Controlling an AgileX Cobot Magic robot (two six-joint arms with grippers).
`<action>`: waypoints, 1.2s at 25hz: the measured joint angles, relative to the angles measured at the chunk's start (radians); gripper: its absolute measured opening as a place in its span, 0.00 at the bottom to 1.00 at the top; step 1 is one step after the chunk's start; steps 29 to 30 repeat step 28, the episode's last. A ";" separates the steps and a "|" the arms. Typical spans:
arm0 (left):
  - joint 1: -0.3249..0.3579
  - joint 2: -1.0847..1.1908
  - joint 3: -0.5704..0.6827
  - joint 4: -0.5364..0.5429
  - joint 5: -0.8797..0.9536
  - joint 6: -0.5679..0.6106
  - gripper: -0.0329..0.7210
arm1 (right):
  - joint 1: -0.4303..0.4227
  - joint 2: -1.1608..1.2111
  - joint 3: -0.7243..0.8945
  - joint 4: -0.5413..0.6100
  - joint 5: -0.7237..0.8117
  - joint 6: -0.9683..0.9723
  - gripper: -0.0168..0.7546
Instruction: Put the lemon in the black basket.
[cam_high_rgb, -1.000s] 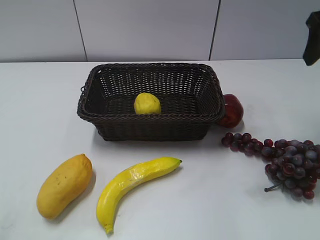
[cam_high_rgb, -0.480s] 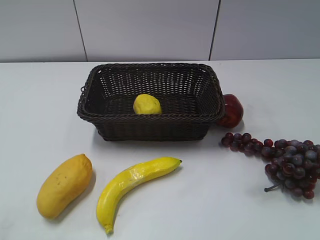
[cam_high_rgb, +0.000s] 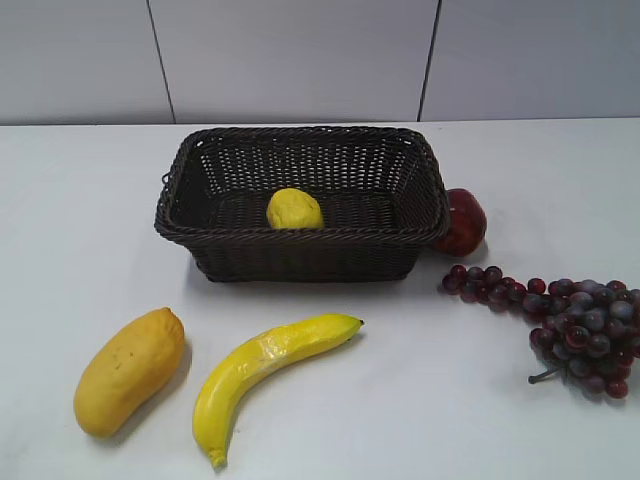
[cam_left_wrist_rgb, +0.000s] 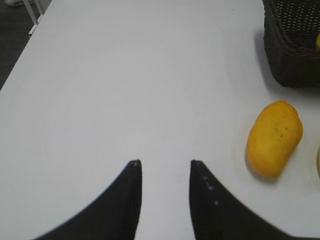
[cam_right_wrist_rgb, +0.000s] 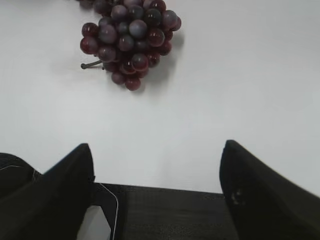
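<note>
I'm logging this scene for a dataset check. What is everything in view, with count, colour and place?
basket: 1, dark brown-black wicker, centre rear of the table
lemon: 1, yellow, inside the basket
mango: 1, orange-yellow, front left
banana: 1, yellow, front centre, right of the mango
apple: 1, dark red, against the basket's right end
grapes: 1 bunch, dark red-purple, right side
table: 1, white
left gripper: 1, black, open, above bare table left of the mango
right gripper: 1, black, open wide, at the table edge near the grapes
</note>
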 joint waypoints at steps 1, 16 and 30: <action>0.000 0.000 0.000 0.000 0.000 0.000 0.36 | 0.000 -0.037 0.015 0.001 0.011 0.000 0.79; 0.000 0.000 0.000 0.000 0.000 0.000 0.36 | 0.000 -0.384 0.079 0.008 0.011 -0.001 0.79; 0.000 0.000 0.000 0.000 0.000 0.000 0.36 | 0.000 -0.588 0.079 0.008 0.011 -0.001 0.79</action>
